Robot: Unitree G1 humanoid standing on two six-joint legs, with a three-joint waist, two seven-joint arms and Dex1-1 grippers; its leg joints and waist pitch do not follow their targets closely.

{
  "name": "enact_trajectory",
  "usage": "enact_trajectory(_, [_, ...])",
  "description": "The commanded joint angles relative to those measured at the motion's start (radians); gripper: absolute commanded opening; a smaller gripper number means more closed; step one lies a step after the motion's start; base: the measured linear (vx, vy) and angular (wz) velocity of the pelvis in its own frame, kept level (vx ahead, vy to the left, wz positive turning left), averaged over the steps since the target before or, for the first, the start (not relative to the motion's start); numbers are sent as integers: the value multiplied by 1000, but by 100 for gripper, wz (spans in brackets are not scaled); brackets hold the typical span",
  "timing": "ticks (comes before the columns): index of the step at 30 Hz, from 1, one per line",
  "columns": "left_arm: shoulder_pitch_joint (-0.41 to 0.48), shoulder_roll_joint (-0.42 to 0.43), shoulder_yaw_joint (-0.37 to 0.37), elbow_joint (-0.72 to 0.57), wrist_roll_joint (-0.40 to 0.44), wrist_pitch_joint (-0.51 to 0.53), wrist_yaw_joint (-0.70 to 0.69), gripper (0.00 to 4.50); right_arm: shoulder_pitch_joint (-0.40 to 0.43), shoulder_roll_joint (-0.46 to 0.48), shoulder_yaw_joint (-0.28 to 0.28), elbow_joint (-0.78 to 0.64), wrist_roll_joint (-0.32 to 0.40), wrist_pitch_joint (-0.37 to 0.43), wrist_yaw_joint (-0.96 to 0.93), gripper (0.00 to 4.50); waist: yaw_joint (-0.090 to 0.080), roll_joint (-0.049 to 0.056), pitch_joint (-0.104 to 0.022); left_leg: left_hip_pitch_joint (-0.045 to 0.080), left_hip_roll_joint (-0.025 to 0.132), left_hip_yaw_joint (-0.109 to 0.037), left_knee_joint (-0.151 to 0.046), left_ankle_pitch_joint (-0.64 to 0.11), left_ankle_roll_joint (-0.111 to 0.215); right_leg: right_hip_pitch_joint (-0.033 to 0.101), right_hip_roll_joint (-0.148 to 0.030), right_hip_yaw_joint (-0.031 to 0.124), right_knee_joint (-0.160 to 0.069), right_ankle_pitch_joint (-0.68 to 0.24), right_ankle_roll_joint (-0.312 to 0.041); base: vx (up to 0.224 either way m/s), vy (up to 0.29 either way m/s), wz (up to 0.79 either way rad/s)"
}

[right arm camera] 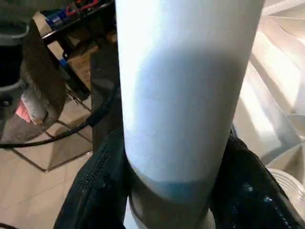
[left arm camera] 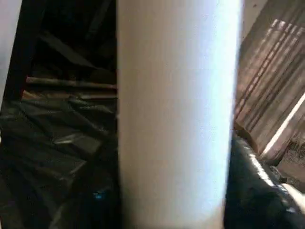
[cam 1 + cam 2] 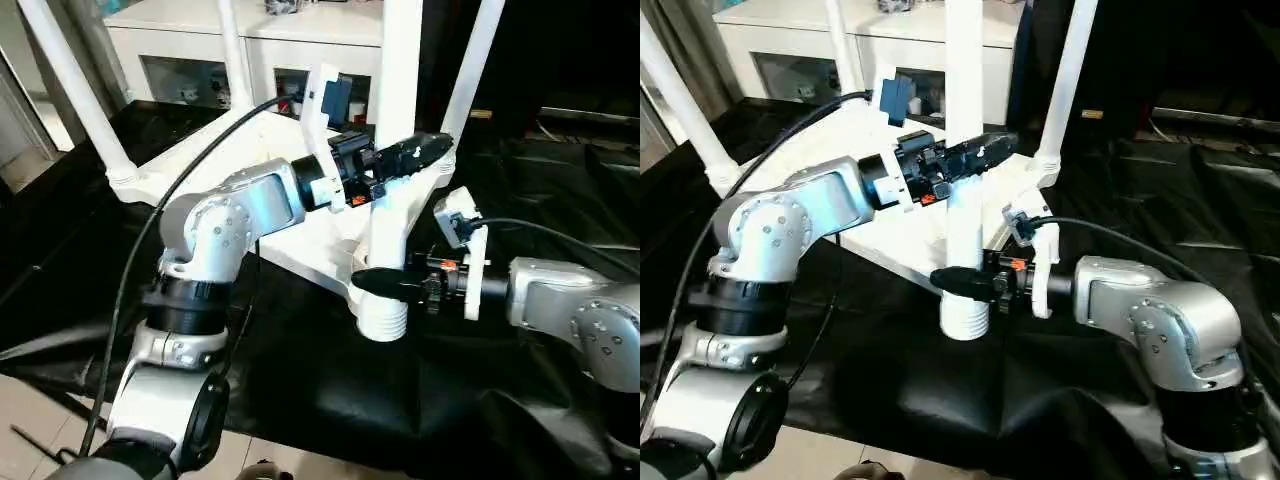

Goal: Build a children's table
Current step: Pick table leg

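Note:
The children's table lies upside down on black cloth, its ribbed white underside (image 3: 290,250) facing up. Three white legs (image 3: 70,80) stand in the far sockets. A fourth white leg (image 3: 397,90) is held upright off the near corner, its lower end free. My left gripper (image 3: 425,152) reaches across this leg at mid height, open, one finger on each side of the tube (image 2: 176,114). Lower down, just above the threaded end, my right gripper (image 3: 375,283) is shut on the same leg (image 1: 186,95), its black fingers (image 1: 100,191) pressed against both sides.
A white cabinet (image 3: 200,50) with glass-fronted shelves stands behind the table. Black sheeting (image 3: 400,400) covers the work surface, rumpled to the right. A black cable (image 3: 180,180) runs along my left arm. Light floor (image 3: 30,420) shows at the near left.

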Motion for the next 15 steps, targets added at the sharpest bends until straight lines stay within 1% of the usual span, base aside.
enact_trajectory(1, [3, -11, 5, -19, 0, -27, 5, 283, 2, 12, -17, 6, 12, -10, -19, 189, 0, -29, -75, 22, 94, -49, -64, -86, 30, 46, -120, 70, -73, -324, -88, 0, 0, 0])
enact_trajectory(2, [9, -30, 21, -11, 12, -72, 23, 291, 5, 31, -32, 5, 15, -25, -33, 189, 0, -30, -73, 21, 94, -49, -64, -89, 33, 46, -122, 71, -77, -330, -89, 0, 0, 0])
enact_trajectory(4, [19, -47, 29, -10, 33, -134, 34, 295, 7, 66, -61, 6, 18, -55, -62, 189, 1, -29, -75, 22, 95, -49, -65, -94, 28, 45, -123, 69, -78, -337, -87, 0, 0, 0])
enact_trajectory(5, [35, -91, 68, -8, 2, -182, 39, 295, 4, 129, -115, 14, 41, -87, -112, 189, -1, -32, -74, 21, 95, -48, -65, -94, 29, 43, -126, 70, -79, -331, -93, 0, 0, 0])
enact_trajectory(6, [37, -107, 87, -5, -11, -197, 46, 295, 3, 146, -130, 15, 48, -94, -126, 189, -2, -31, -75, 20, 94, -48, -64, -96, 26, 43, -126, 69, -78, -331, -97, 0, 0, 0])
enact_trajectory(7, [37, -124, 112, 4, -19, -218, 68, 295, 0, 169, -149, 19, 59, -97, -149, 189, -1, -33, -76, 22, 96, -48, -65, -96, 25, 46, -124, 68, -77, -324, -98, 0, 0, 0])
enact_trajectory(8, [38, -138, 137, 8, -41, -225, 74, 295, -2, 190, -165, 20, 67, -102, -169, 189, 0, -34, -76, 21, 95, -48, -66, -92, 26, 46, -124, 69, -75, -316, -99, 0, 0, 0])
enact_trajectory(9, [37, -152, 165, 15, -66, -236, 82, 295, -3, 216, -182, 22, 70, -116, -196, 189, -1, -30, -77, 22, 97, -50, -66, -93, 24, 44, -124, 68, -73, -305, -108, 0, 0, 0])
enact_trajectory(10, [38, -162, 187, 21, -80, -245, 96, 295, -5, 238, -196, 26, 68, -127, -225, 189, -2, -30, -76, 22, 98, -49, -67, -98, 23, 43, -125, 68, -75, -304, -109, 0, 0, 0])
enact_trajectory(11, [40, -167, 199, 21, -90, -252, 97, 295, -4, 253, -205, 32, 58, -142, -249, 189, -3, -33, -75, 23, 98, -50, -69, -107, 18, 42, -124, 68, -75, -305, -110, 0, 0, 0])
enact_trajectory(12, [46, -166, 203, 17, -96, -255, 92, 295, -3, 263, -210, 40, 40, -157, -270, 189, -3, -32, -75, 24, 97, -49, -70, -108, 12, 44, -125, 68, -73, -304, -108, 0, 0, 0])
enact_trajectory(13, [46, -166, 203, 17, -96, -255, 92, 295, -3, 264, -210, 40, 40, -158, -270, 189, -4, -33, -74, 23, 96, -49, -71, -106, 10, 43, -124, 70, -72, -305, -101, 0, 0, 0])
enact_trajectory(14, [64, -128, 172, 3, -43, -285, 56, 295, 4, 277, -217, 71, -27, -205, -325, 189, -1, -29, -74, 24, 96, -50, -72, -107, 8, 42, -125, 70, -73, -309, -97, 0, 0, 0])
enact_trajectory(15, [74, -93, 140, 1, 10, -307, 31, 295, 10, 276, -214, 85, -70, -231, -349, 189, -6, -29, -71, 24, 95, -50, -75, -117, -3, 38, -122, 70, -76, -330, -78, 0, 0, 0])
